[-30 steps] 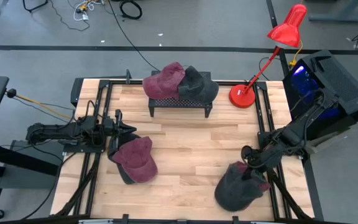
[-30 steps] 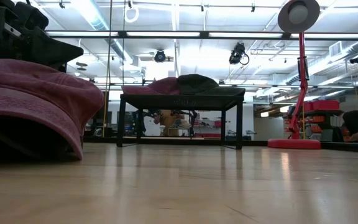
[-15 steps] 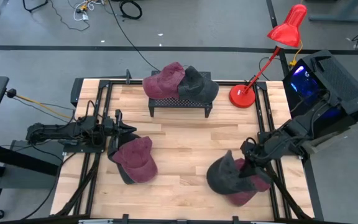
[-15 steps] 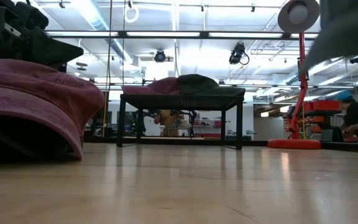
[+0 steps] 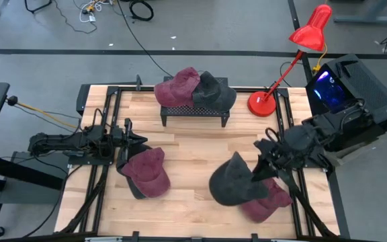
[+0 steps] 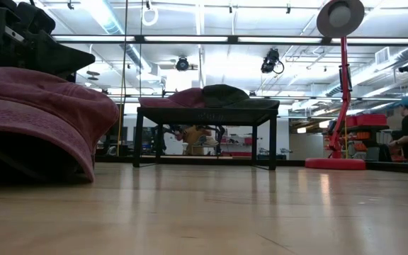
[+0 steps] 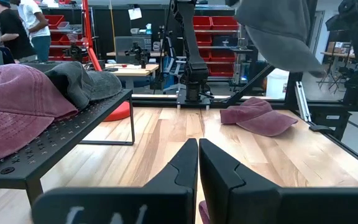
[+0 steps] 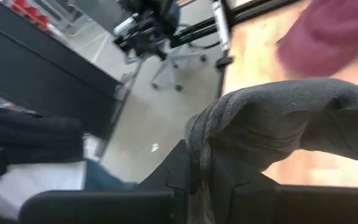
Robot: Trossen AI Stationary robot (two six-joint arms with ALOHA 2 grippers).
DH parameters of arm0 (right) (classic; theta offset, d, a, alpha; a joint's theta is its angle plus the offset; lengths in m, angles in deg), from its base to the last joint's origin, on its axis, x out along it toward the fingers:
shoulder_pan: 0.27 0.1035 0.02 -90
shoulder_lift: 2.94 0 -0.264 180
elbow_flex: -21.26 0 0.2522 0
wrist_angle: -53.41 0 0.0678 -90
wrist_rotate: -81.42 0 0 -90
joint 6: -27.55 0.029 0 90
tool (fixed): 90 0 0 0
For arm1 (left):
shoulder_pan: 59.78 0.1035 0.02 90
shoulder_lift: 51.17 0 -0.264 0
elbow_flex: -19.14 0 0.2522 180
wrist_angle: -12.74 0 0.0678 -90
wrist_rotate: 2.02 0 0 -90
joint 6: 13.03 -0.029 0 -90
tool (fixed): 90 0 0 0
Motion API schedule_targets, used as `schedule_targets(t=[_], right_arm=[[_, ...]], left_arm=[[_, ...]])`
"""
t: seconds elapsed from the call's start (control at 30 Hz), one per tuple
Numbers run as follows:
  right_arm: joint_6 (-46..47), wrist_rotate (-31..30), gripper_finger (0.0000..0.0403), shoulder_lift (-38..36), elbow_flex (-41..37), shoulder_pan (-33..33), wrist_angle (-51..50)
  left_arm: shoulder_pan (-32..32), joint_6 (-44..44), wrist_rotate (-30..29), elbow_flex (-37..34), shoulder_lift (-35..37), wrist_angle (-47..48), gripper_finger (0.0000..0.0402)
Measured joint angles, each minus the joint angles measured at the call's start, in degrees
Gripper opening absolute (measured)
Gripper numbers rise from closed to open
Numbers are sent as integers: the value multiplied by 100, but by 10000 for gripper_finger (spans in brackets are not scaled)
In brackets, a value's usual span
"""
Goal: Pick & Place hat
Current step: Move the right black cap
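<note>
Right claw pinching grey hat, lower right; left claw pressed together, mid left.

A: What sits ahead of the left claw?

B: Its fingers are pressed together over the wooden worktop. A black perforated rack carries a maroon hat and a grey hat.

A: And farther off?

B: Another maroon cap lies flat on the worktop. A grey hat hangs in the air above it. Red bins line the far shelves.
</note>
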Motion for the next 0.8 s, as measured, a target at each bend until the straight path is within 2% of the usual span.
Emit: schedule_targets(t=[0.2, 0.47, 0.8], right_arm=[[-801, -4, 31, 136, 373, -758, -418], [-1661, 6, 31, 153, 409, -1762, -643], [-1926, -3, 31, 153, 409, -2926, 344]], left_arm=[[1, 0, 0, 1, 0, 0, 21], [1, 0, 0, 2, 0, 0, 21], [1, 1, 0, 0, 0, 0, 21]])
